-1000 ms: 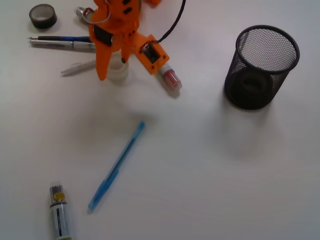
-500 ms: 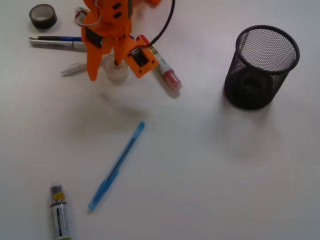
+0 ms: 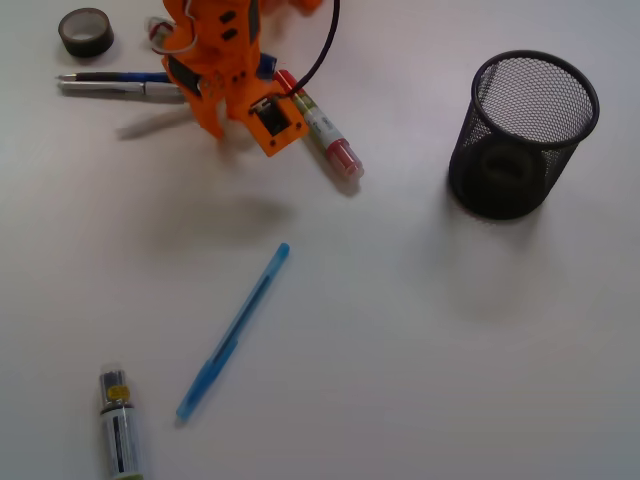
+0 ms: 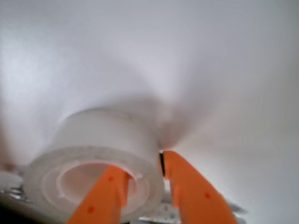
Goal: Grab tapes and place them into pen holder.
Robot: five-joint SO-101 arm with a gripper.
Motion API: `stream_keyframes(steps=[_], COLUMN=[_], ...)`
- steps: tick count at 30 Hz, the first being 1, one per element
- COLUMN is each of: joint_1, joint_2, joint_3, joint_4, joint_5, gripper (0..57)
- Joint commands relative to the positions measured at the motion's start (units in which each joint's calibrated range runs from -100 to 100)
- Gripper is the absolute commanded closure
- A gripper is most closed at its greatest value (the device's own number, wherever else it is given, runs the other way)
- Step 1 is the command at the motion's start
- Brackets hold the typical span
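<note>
The pen holder (image 3: 521, 135) stands at the far right of the table (image 3: 420, 350), with one roll lying inside it. A tape roll (image 3: 85, 32) lies at the far left corner, pens (image 3: 110, 83) just near of it. A pen (image 3: 233, 331) lies near centre, a marker (image 3: 118, 423) at near left.

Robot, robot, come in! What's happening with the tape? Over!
Orange gripper shut on translucent whitish tape roll, one finger through its core. Round black wire-mesh pen holder far right. Nothing blocking the way.

Orange matt plastic fingers (image 4: 187, 186) are pinching a translucent whitish tape roll (image 4: 93, 158) with a smooth glossy wall, a black wire-mesh pen holder (image 3: 520, 135) standing on the smooth white table (image 3: 420, 350).
</note>
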Motion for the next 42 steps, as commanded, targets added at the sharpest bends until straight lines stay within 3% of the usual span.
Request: stream_keyframes(steps=[1, 11, 20, 27, 42], joint_1=[-0.28, -12.17, -29.81, -41.03, -42.37], joint_2=[-2.25, -2.33, -1.65, -0.97, 12.37], joint_3=[-2.06, -43.45, -73.07, -66.01, -61.03], joint_4=[-0.07, 28.89, 44.11, 23.82, 16.55], joint_5=[0.93, 1.61, -8.64, -12.75, -13.04], gripper=[57.2, 57.2, 57.2, 57.2, 57.2])
